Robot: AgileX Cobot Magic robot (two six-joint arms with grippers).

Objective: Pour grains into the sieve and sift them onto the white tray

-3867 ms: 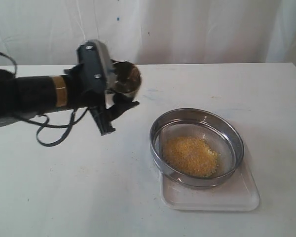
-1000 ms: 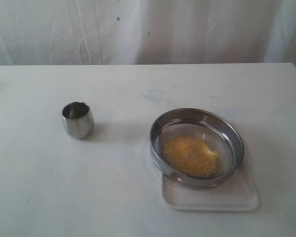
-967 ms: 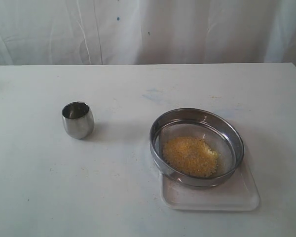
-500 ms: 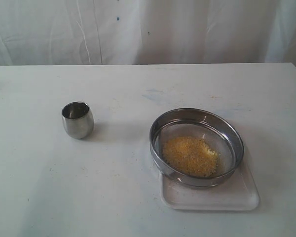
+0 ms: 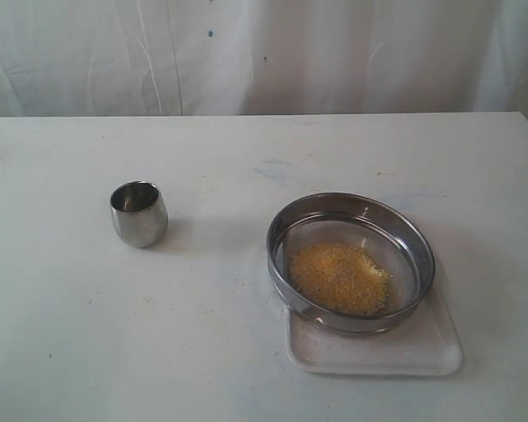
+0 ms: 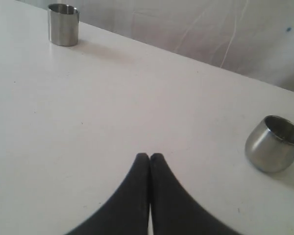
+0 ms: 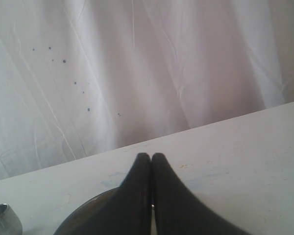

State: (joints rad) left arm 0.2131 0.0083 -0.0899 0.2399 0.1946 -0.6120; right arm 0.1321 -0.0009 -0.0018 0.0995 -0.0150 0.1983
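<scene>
The grains (image 5: 339, 278) lie in a yellow heap on the mesh of the sieve (image 5: 352, 199), a little towards its near left side. The sieve rests on the white tray (image 5: 422, 347), covering the tray's far part and overhanging its far edge, so that a bare strip of tray shows along the near and right sides. Whether anything has dropped through onto the tray I cannot tell. The tray lies on the table (image 5: 246, 352), right of the middle in the exterior view.

Well to the left of the sieve a small rounded steel cup (image 5: 139, 213) stands upright on the table, apart from everything else.

Only the wrist views show my jaws. My left jaws are closed, the two black tips pressed together with nothing between them, above bare table; the rounded cup (image 6: 274, 143) stands near them, off to one side. That view alone also takes in a second, straight-sided steel cup (image 6: 63, 24) far off by the white curtain (image 6: 210, 29).

My right jaws are likewise closed and empty, held above the sieve's dark rim (image 7: 88, 210) and facing the curtain.
</scene>
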